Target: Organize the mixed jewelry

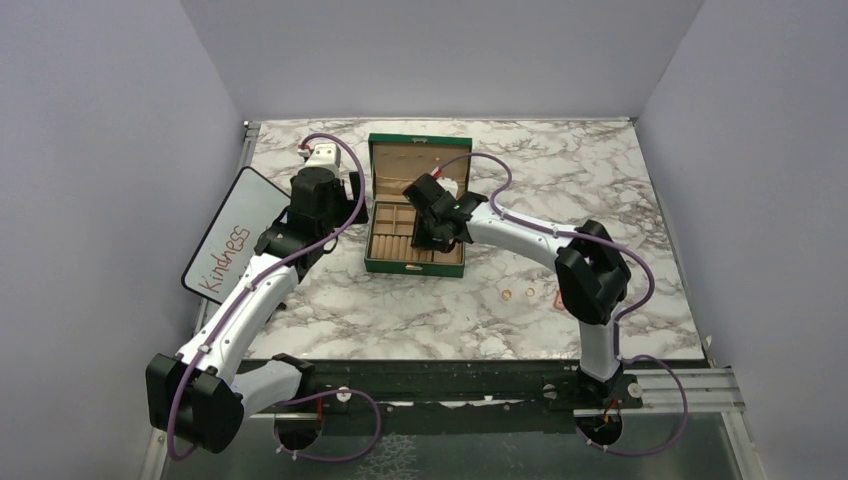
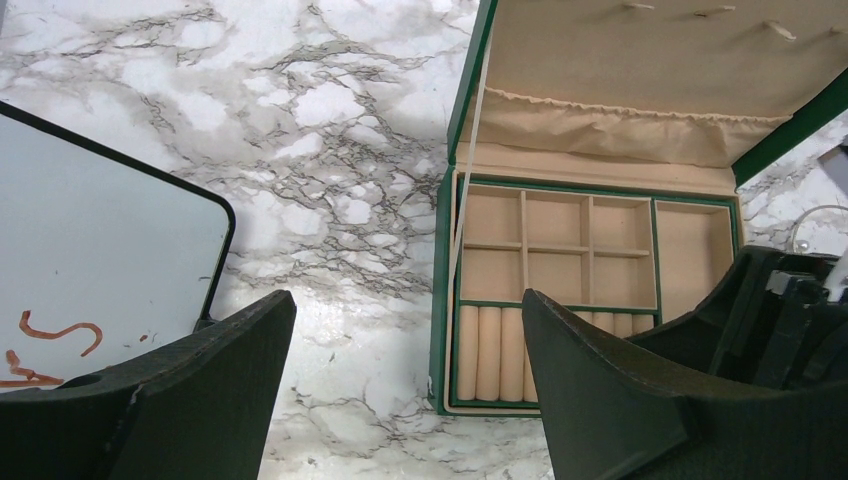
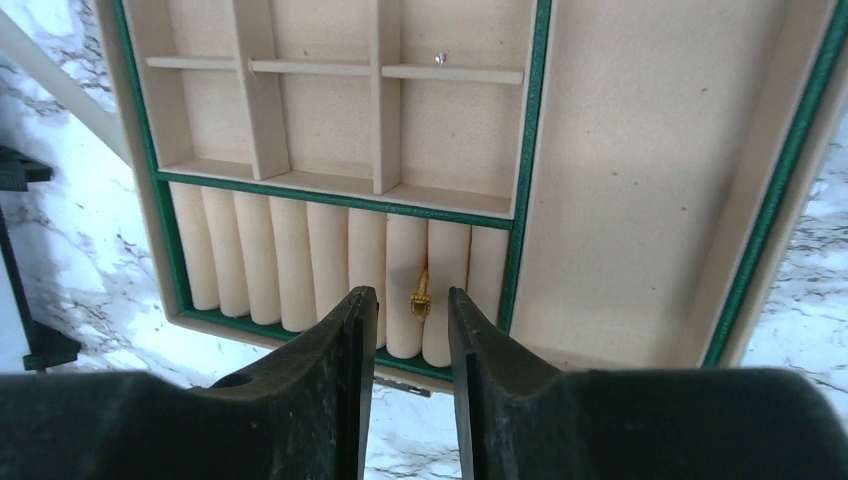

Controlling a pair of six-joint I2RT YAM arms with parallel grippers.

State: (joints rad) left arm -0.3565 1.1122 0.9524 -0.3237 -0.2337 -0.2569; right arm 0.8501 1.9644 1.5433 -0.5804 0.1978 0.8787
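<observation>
The green jewelry box lies open mid-table, with beige compartments and ring rolls. My right gripper hovers over its front rolls. In the right wrist view its jaws stand a little apart and empty, just above a gold ring wedged between two rolls. A tiny stud sits in a small compartment. Two small gold rings lie on the marble right of the box. My left gripper is wide open and empty beside the box's left side. The necklace is out of view.
A whiteboard with "Kindness" written on it lies at the left edge, close under my left arm, and shows in the left wrist view. A small orange thing lies right of the rings. Grey walls close in three sides.
</observation>
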